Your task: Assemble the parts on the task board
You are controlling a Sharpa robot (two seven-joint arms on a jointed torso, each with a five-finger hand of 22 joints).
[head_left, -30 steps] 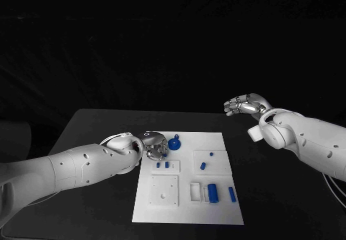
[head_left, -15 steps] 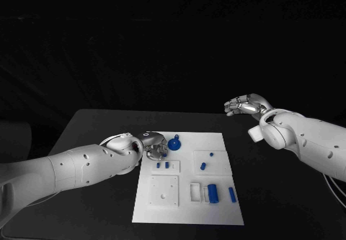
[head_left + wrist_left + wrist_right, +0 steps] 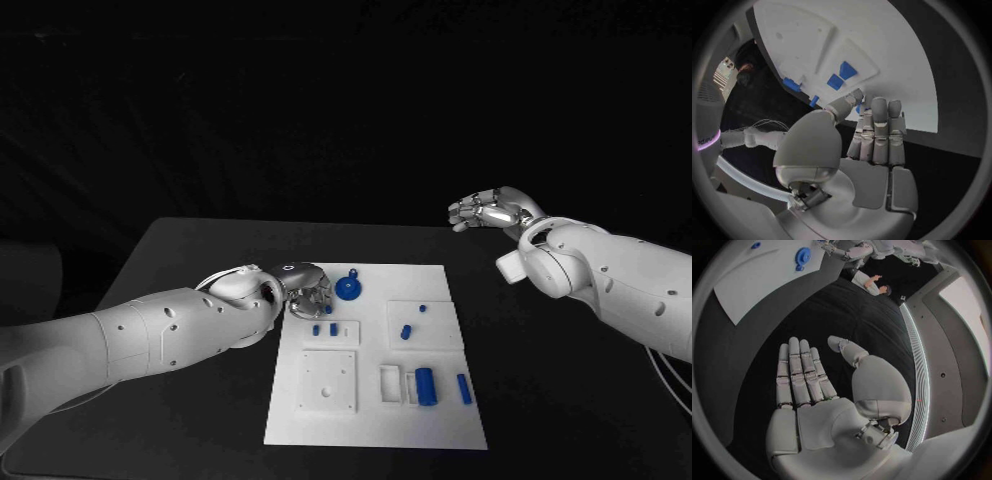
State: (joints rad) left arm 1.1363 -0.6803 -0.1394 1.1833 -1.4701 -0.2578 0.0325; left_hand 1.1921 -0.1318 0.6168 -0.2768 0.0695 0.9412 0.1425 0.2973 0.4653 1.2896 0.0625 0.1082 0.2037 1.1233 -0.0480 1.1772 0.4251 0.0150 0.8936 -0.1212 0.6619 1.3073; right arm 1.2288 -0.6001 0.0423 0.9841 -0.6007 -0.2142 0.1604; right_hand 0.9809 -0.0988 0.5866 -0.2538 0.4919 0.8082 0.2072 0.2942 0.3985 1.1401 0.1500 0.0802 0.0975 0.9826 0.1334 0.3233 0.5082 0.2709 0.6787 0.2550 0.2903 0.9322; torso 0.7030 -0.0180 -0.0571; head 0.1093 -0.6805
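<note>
The white task board point(image 3: 375, 400) lies mid-table. My left hand point(image 3: 304, 287) is over its far left corner, fingers bent and close together. In the left wrist view its thumb point(image 3: 846, 103) and a finger are near a small blue part point(image 3: 859, 108) on the board point(image 3: 898, 60). A round blue part point(image 3: 349, 289) lies just right of that hand. Two small blue pieces point(image 3: 326, 328) stand in a raised block below it. My right hand point(image 3: 488, 211) is raised past the board's far right corner, its palm point(image 3: 811, 390) flat and holding nothing.
More blue parts lie on the board: two short pieces point(image 3: 413, 323) on the right block, a cylinder point(image 3: 426, 383) and a bar point(image 3: 463, 388) near the front. A white block with holes point(image 3: 329, 380) sits front left. Black table point(image 3: 188, 260) surrounds the board.
My left hand has shifted very slightly at the board's far left corner. The right arm and the loose parts have not moved.
</note>
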